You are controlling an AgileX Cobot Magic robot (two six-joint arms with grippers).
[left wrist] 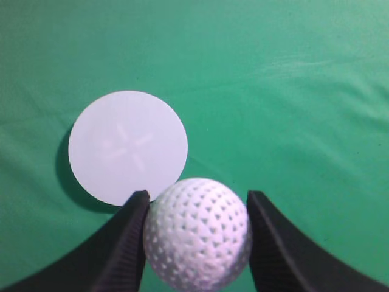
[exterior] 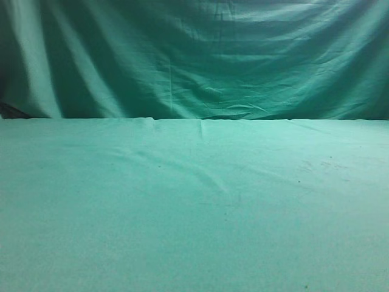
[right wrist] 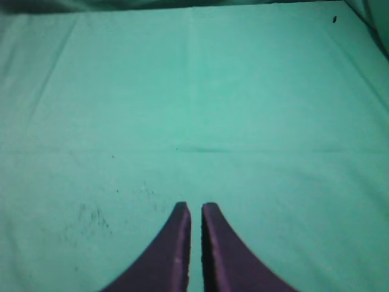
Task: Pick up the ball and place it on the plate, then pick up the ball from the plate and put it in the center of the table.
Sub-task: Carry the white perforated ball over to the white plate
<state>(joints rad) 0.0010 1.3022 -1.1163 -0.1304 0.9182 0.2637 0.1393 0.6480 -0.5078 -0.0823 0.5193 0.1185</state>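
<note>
The left gripper point(left wrist: 196, 204) has the ball point(left wrist: 197, 234) pinched between its two dark, curved fingers point(left wrist: 124, 243), which press against the ball's sides. The ball is white and round, its skin covered in small regular dimples, and it fills the gap between the fingers completely. From the left wrist view it hangs above the table point(left wrist: 292, 91), just to the right of the plate point(left wrist: 127, 146) and close to the plate's near edge as the camera sees it. The plate is a flat, pale disc, perfectly round, with a faint raised star or cross shape at its middle; it lies on the cloth and throws a dark crescent of shadow on its left side.

The table is covered in green cloth, soft and matte, with shallow wrinkles running across it and a few dark specks scattered about.

The right gripper point(right wrist: 196, 210) is out over bare cloth with nothing in it. Its two tapered fingers, dark with a purplish cast, stand almost together, only a thin slit showing between the tips.

From the front, only the wide green tabletop shows, with a loosely draped green curtain point(exterior: 194, 55) hanging in heavy folds behind it; neither arm, the ball nor the plate appears in that view.
</note>
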